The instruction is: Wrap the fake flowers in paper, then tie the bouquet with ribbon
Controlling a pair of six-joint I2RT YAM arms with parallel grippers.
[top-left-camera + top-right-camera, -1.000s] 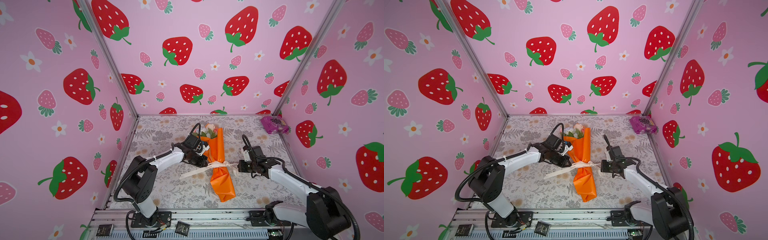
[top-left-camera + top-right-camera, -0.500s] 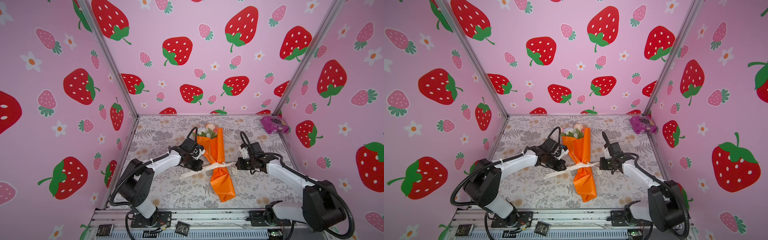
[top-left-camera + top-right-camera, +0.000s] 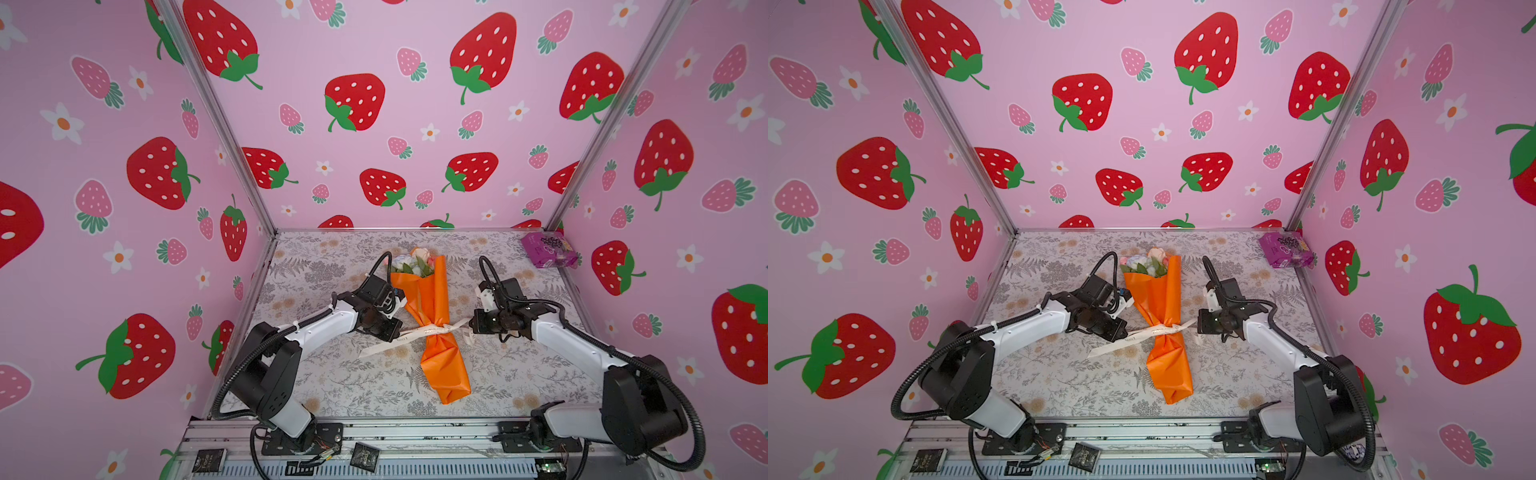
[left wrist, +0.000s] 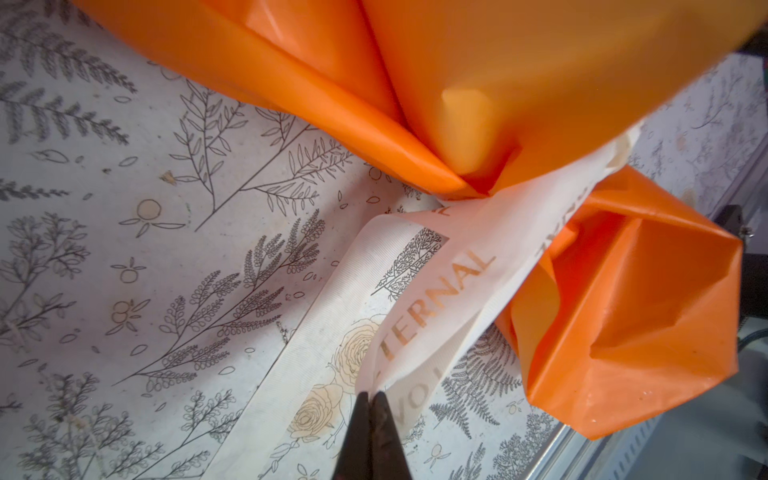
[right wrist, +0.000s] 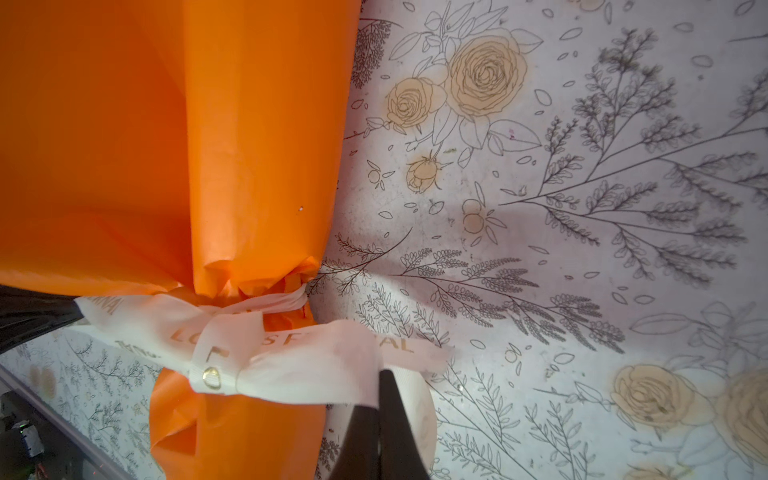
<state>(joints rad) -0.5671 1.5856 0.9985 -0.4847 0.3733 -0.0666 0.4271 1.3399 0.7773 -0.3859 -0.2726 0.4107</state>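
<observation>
The bouquet of fake flowers (image 3: 432,307) (image 3: 1160,303) lies mid-table in orange wrapping paper, its pink, peach and white heads (image 3: 415,261) pointing to the back wall. A cream ribbon with gold lettering (image 3: 436,330) (image 3: 1160,330) is knotted round its narrow waist (image 5: 216,332). My left gripper (image 3: 397,332) (image 4: 370,397) is shut on the ribbon's left strand (image 4: 436,286). My right gripper (image 3: 471,326) (image 5: 378,386) is shut on the right strand (image 5: 332,365). Both strands run taut from the knot. A loose tail (image 3: 374,351) trails on the mat.
A small purple packet (image 3: 546,249) (image 3: 1285,249) lies in the far right corner. Pink strawberry walls close in three sides. The metal rail (image 3: 415,432) with both arm bases runs along the front edge. The floral mat (image 3: 332,374) covers the table.
My left gripper has drawn a little leftward, away from the bouquet, with the ribbon in it. The right gripper has barely shifted. The ribbon now runs straighter across the waist.
</observation>
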